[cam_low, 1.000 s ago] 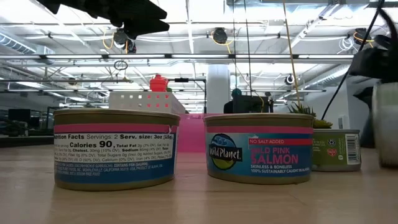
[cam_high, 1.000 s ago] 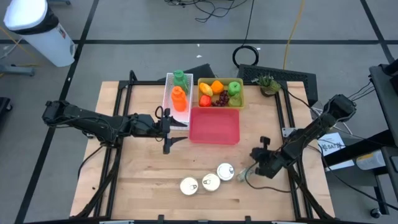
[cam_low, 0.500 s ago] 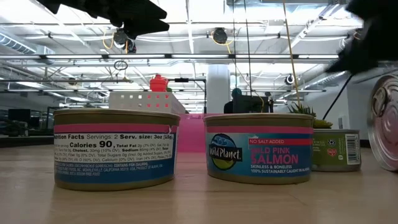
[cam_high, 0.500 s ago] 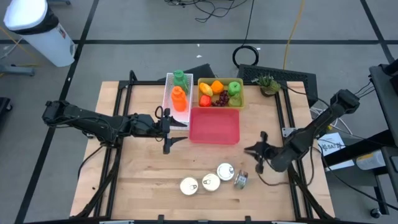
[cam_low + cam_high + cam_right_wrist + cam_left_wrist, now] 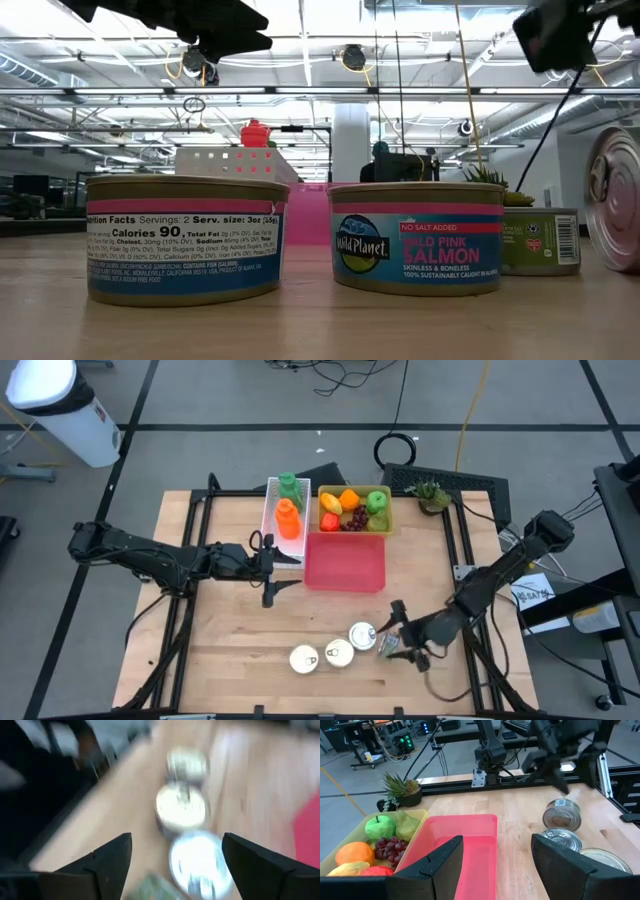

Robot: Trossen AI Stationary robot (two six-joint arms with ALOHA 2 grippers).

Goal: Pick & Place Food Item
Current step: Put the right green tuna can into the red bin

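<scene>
Wooden bench (image 5: 230, 630) carries four tins near its front edge: three stand upright in a slanting row, and a fourth tin (image 5: 388, 648) lies tipped on its side just beside the rightmost upright one (image 5: 362, 636). In the low view the middle tin (image 5: 416, 236) reads "Wild Planet" pink salmon, and the tipped one (image 5: 612, 200) shows its round end at the right edge. The right pincer (image 5: 400, 632) hovers at the tipped tin with its fingers (image 5: 107, 857) spread apart, holding nothing. The left pincer (image 5: 274, 568) waits over the bench just left of the pink bin (image 5: 345, 562), fingers apart too. Behind the bin sit a yellow tray of fruit (image 5: 353, 508) and a white tray with bottles (image 5: 284, 508).
</scene>
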